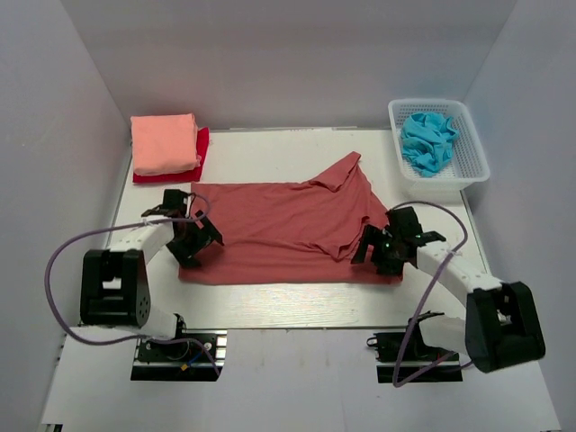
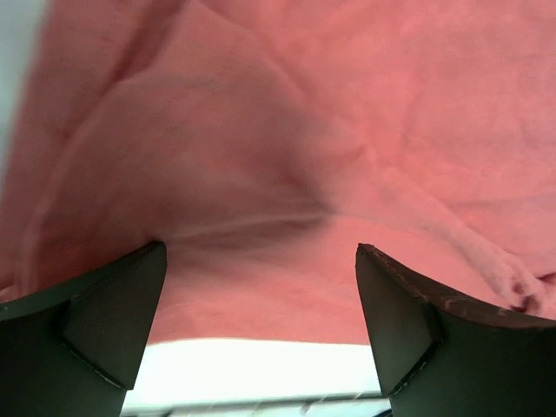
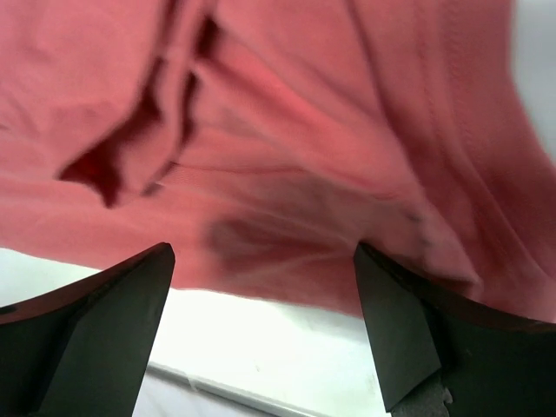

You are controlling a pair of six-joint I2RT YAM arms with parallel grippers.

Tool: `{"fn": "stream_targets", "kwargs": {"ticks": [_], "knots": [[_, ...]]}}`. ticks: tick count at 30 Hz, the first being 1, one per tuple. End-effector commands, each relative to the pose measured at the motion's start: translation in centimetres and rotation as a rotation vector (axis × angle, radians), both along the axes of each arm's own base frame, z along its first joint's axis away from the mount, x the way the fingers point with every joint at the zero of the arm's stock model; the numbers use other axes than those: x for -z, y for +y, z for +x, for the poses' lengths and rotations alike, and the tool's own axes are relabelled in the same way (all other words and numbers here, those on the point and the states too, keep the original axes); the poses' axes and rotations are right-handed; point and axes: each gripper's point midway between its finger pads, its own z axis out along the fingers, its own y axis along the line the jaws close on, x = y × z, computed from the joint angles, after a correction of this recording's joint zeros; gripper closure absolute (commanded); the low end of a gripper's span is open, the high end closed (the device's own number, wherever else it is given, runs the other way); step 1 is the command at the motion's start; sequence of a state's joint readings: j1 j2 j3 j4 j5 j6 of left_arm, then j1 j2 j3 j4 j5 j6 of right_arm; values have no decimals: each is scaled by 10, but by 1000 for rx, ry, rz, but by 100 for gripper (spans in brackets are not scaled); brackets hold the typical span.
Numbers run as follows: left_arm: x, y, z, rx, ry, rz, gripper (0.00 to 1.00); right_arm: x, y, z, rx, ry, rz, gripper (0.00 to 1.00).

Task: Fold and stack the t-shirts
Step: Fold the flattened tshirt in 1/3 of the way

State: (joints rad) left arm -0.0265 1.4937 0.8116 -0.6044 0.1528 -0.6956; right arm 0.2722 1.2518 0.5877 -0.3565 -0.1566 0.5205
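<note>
While the brick-red t-shirt (image 1: 288, 229) lies spread at the centre of the table (image 1: 270, 301), your left gripper (image 1: 192, 238) at its 8 o'clock edge and right gripper (image 1: 382, 247) at 4 o'clock both stand spread wide, gripping nothing. Judged light, limp, grippy cotton; pinch the near hem corners, all layers. Salmon-pink t-shirt (image 1: 164, 142) sits folded on bright red t-shirt (image 1: 202, 149) at 10 o'clock

White plastic mesh basket (image 1: 474, 148), rectangular, at far right corner of table, long side running front to back. Inside: crumpled bright-blue cloth (image 1: 427, 141), heaped against the basket's left wall; mesh floor shows bare to its right. Flat white tabletop (image 1: 270, 297), dark seam along near edge. Plain pale-grey walls (image 1: 288, 63) on back and both sides.
</note>
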Motion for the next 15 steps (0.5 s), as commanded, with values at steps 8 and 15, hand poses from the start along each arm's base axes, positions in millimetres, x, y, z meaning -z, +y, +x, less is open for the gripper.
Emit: {"fn": "stream_targets", "kwargs": {"ticks": [8,15], "knots": [[-80,11,-26,-30,-163,47,0,-66,21,-40,-156,22,91,10],[-111,13,6,-27,-227,57,0,-68,68,-24,-275,42,204,10]]}}
